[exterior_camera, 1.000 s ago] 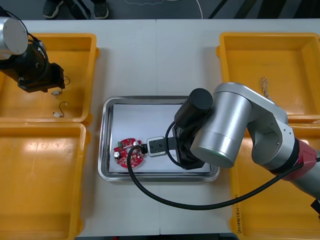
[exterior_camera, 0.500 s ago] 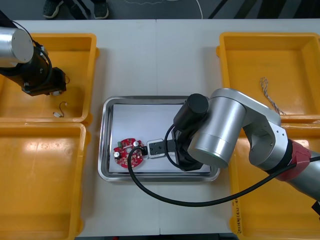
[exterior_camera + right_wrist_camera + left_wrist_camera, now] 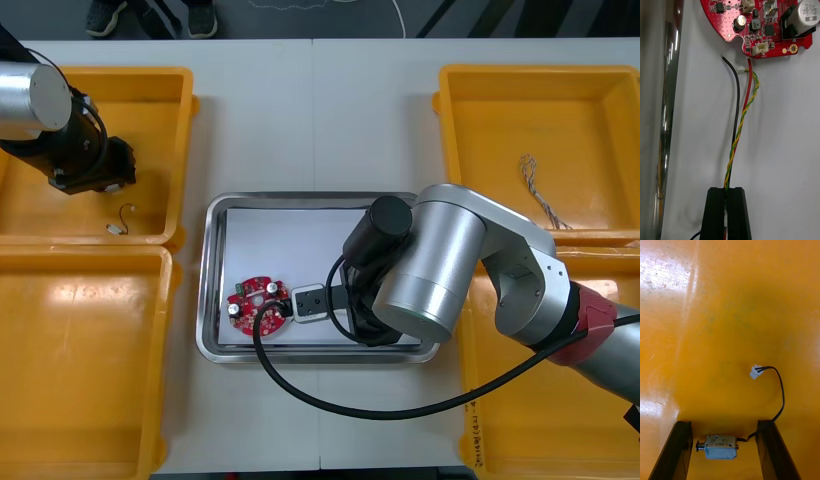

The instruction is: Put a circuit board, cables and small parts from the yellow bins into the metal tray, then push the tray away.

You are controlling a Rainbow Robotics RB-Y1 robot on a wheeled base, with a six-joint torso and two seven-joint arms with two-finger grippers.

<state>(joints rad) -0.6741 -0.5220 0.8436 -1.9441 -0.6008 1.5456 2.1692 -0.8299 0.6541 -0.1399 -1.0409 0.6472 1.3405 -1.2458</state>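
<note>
— What changed?
— The right arm (image 3: 440, 270) crept toward nine o'clock over the tray (image 3: 210, 285); the left arm (image 3: 30, 92) nudged within its bin (image 3: 150, 78).
— Grips?
— The right gripper (image 3: 728, 192) pinches cables (image 3: 738, 123) at the board's (image 3: 258, 305) three o'clock (board at tray's seven); the left gripper (image 3: 724, 423) is spread wide, straddling a small part (image 3: 719, 447).

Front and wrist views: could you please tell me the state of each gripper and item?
left gripper: open, astride the small metal part
small metal part: loose on the yellow bin floor
right gripper: shut on the red and yellow cable
red and yellow cable: pinched, far end beside the circuit board
circuit board: flat in the metal tray
</note>
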